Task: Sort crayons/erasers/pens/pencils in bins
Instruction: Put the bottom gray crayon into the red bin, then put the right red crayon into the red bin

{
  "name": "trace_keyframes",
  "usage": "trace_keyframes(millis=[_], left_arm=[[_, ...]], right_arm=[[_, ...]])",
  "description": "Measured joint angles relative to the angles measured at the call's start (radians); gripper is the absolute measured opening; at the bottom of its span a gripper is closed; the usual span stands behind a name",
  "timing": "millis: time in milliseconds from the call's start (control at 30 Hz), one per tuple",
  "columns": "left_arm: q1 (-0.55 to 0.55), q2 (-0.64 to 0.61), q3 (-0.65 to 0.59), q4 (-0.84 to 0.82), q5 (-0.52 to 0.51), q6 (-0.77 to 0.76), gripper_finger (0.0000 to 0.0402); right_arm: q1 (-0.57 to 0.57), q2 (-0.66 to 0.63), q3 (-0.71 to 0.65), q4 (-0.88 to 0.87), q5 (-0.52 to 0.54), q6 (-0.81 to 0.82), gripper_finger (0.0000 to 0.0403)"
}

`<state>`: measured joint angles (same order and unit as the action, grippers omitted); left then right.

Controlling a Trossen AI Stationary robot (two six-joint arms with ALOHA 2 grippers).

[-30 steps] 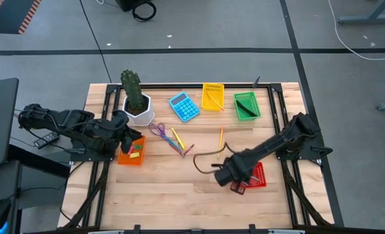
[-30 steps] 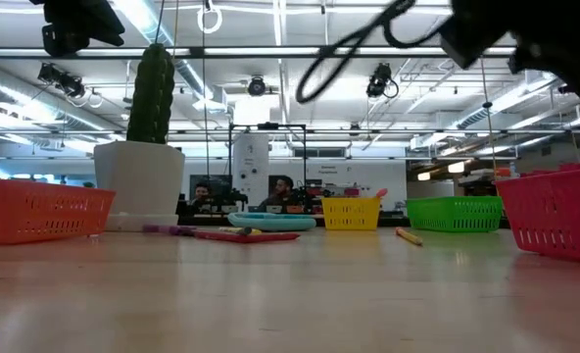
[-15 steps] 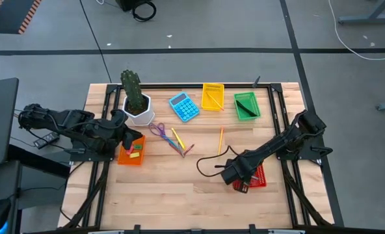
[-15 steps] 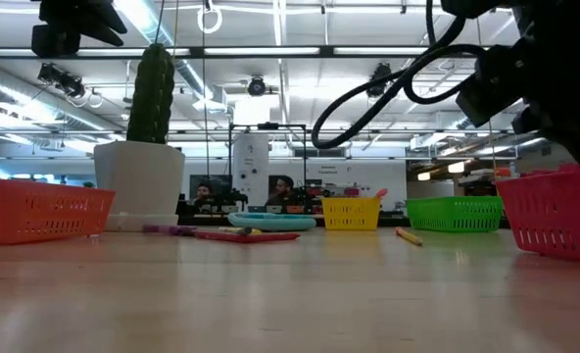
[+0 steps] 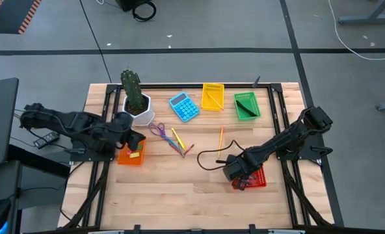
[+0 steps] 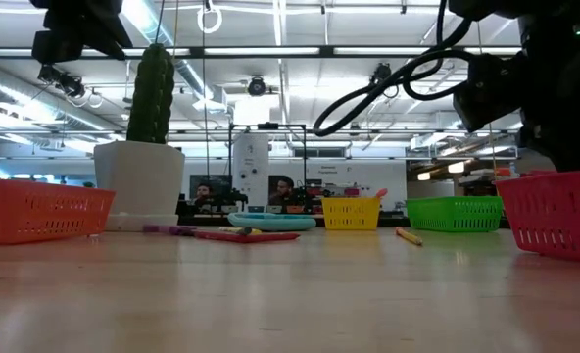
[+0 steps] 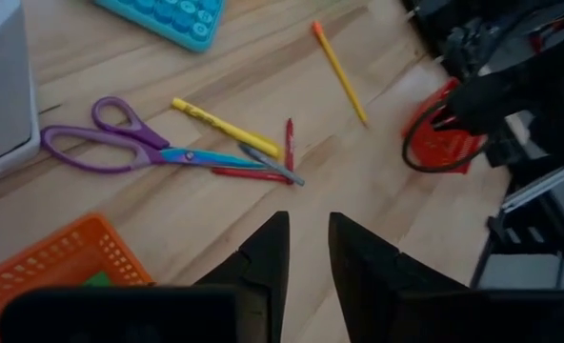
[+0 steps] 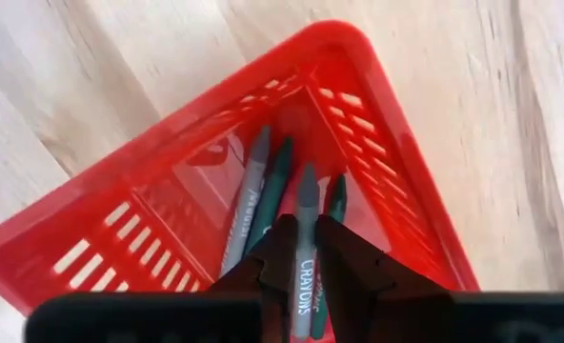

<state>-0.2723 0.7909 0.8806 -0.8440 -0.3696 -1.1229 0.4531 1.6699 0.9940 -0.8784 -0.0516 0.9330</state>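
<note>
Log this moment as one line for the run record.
right gripper: over red bin, shut on grey crayon | left gripper: empty, above orange bin | loose pencil on table

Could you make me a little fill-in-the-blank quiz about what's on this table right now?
1. The right gripper holds a grey crayon over the ____ basket.
2. The purple scissors lie between the white plant pot and the loose ____ pencil.
3. The left gripper hovers near the ____ basket.
4. The plant in the pot is a ____.

Missing words: red; yellow; orange; cactus
</note>
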Motion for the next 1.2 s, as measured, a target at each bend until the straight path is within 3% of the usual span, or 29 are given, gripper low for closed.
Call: trace_keyframes(millis=[400,733,1000,1200], left_arm=[[0.000,0.056,0.000,-0.024,0.015,-0.026,0.0090],[0.000,0.055,0.000,-0.148,0.026,-0.079,0.0083],[0.001,0.076,0.000,-0.157,0.026,-0.100,0.0091],[0.001,0.104,0.000,-0.156,0.027,-0.112,0.0093]], right_arm=[[0.002,-0.017,-0.003,-0.031,-0.008,-0.024,0.0135],[0.001,-0.259,0.007,-0.050,0.027,0.024,0.0140],[-0.090,-0.337,0.007,0.150,0.103,0.028,0.0140],[-0.165,-0.243,0.100,0.318,0.092,-0.218,0.0140]])
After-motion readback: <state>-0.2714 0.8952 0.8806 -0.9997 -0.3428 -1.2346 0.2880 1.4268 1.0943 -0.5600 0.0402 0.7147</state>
